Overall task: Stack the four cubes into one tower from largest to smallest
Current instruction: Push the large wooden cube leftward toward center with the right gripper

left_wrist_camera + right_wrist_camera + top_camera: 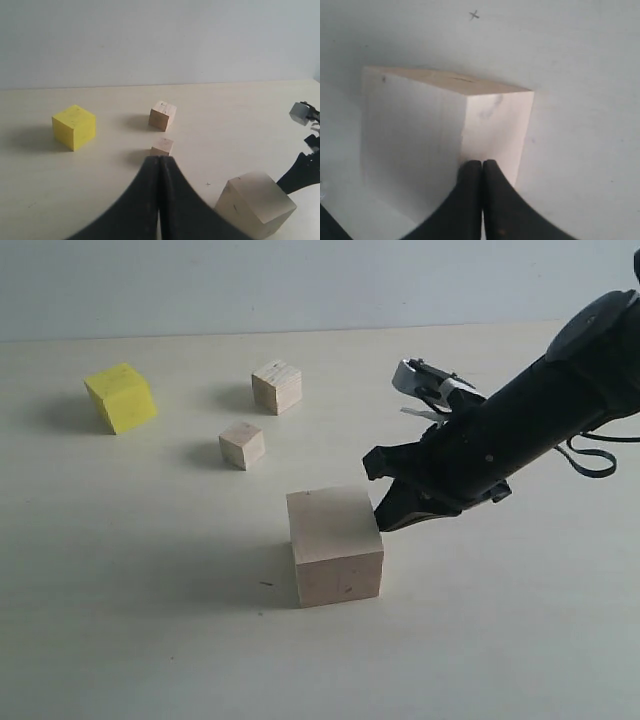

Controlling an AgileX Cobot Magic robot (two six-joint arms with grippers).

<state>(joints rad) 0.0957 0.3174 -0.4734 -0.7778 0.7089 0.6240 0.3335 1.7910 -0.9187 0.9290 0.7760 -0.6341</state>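
Plainly, the right hand (385,520) was pressed together, tip against the big wooden cube (335,550), so a shove could have twisted that base on the bench (150,620).

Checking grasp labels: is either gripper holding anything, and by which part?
Nothing held: left gripper shut, empty; right gripper shut, tips at the large cube.

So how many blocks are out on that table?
4. The yellow block sits far left, a small wooden block toward the back, the smallest block just in front of it, and the big pale block nearest the camera. None appear hidden.
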